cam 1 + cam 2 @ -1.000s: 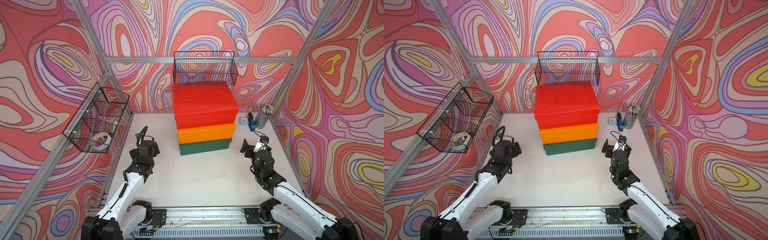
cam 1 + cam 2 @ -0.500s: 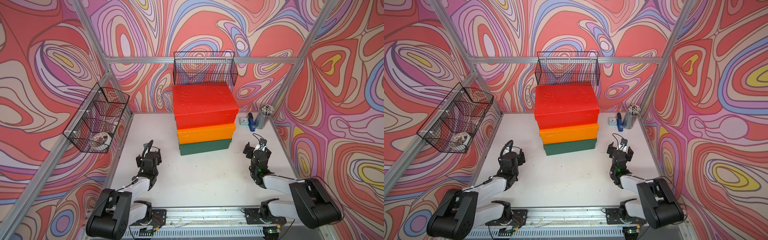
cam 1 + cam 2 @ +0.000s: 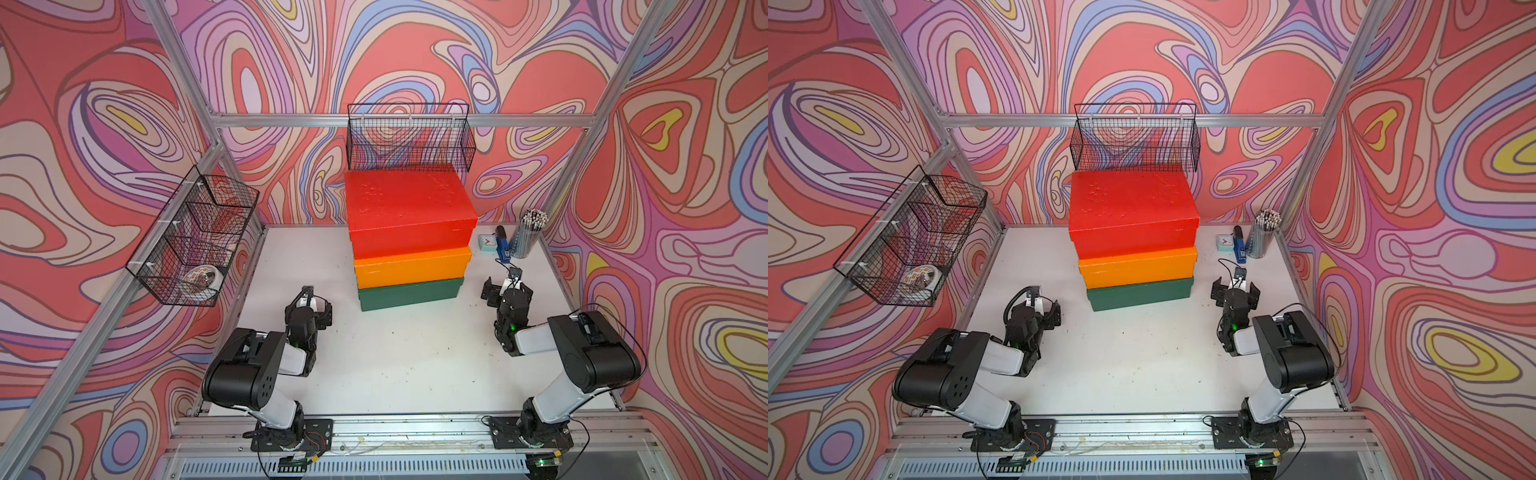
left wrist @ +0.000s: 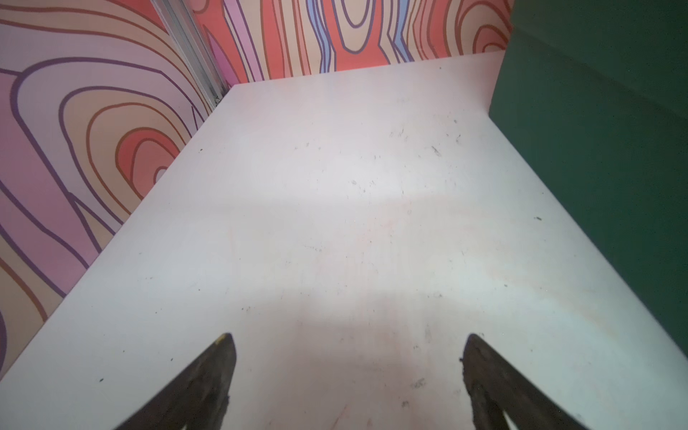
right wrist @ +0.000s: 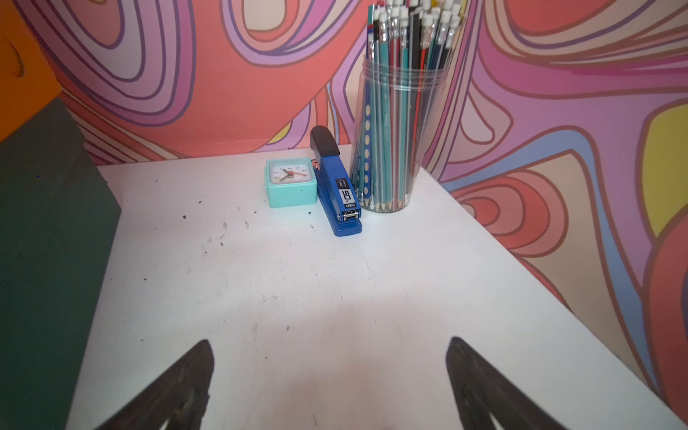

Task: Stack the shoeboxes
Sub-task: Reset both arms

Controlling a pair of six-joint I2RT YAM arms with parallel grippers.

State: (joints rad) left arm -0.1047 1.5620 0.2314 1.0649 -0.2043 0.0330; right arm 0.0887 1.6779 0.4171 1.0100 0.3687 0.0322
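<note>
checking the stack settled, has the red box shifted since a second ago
No. The red box keeps its back edge under the wire basket on the back wall, as before.

Robot lab test cell, not a lived-in room. I see an aluminium frame [image 3: 282, 120] holding printed swirl wall panels [image 3: 415, 54] around one white table [image 3: 407, 353]. Left arm [image 3: 245, 374] and right arm [image 3: 594, 361] are bolted to a metal rail [image 3: 415, 428] at the near edge, with bare wiring showing. Desk props sit in the far right corner: clock [image 5: 290, 182], stapler [image 5: 337, 186], jar of pencils [image 5: 400, 137]. A wire basket [image 3: 409, 141] hangs on the frame.
</note>
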